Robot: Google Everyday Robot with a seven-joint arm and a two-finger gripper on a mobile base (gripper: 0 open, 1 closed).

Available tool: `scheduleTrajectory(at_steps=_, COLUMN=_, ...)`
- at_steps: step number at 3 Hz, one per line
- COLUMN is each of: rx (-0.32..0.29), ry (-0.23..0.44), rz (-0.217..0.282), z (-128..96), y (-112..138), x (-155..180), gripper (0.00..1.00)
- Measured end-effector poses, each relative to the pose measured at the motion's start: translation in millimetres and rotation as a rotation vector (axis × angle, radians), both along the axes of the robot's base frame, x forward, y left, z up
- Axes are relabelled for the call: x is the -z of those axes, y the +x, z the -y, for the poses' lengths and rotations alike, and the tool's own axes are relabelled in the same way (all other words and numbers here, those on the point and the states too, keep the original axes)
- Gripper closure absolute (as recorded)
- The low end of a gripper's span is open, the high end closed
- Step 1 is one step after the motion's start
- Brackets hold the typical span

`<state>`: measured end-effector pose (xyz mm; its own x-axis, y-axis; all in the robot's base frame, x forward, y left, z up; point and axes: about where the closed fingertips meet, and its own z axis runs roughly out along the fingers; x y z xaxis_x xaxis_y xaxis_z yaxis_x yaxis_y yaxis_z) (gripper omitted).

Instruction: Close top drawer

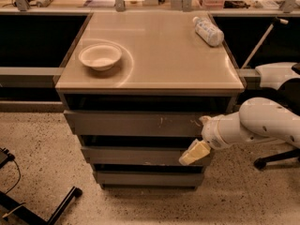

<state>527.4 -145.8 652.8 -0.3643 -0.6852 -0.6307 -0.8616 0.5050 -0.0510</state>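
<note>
The top drawer is the tallest grey front of the cabinet, with white scratches right of centre. It stands out a little, with a dark gap under the tabletop. My gripper is at the right end of that front, on a white arm coming from the right. One cream fingertip hangs lower, over the middle drawer's front. The other fingertip is against the top drawer's front. The fingers are spread and hold nothing.
A white bowl and a lying plastic bottle rest on the beige tabletop. Two shorter drawer fronts sit below. A white robot part and a chair base are at right; black stand legs are on the floor at left.
</note>
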Motion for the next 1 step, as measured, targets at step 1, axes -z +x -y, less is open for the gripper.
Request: scheduleTrajectory(at_steps=1, rx=0.0, ry=0.0, rz=0.0, z=0.0, y=0.0, x=0.0, gripper=0.0)
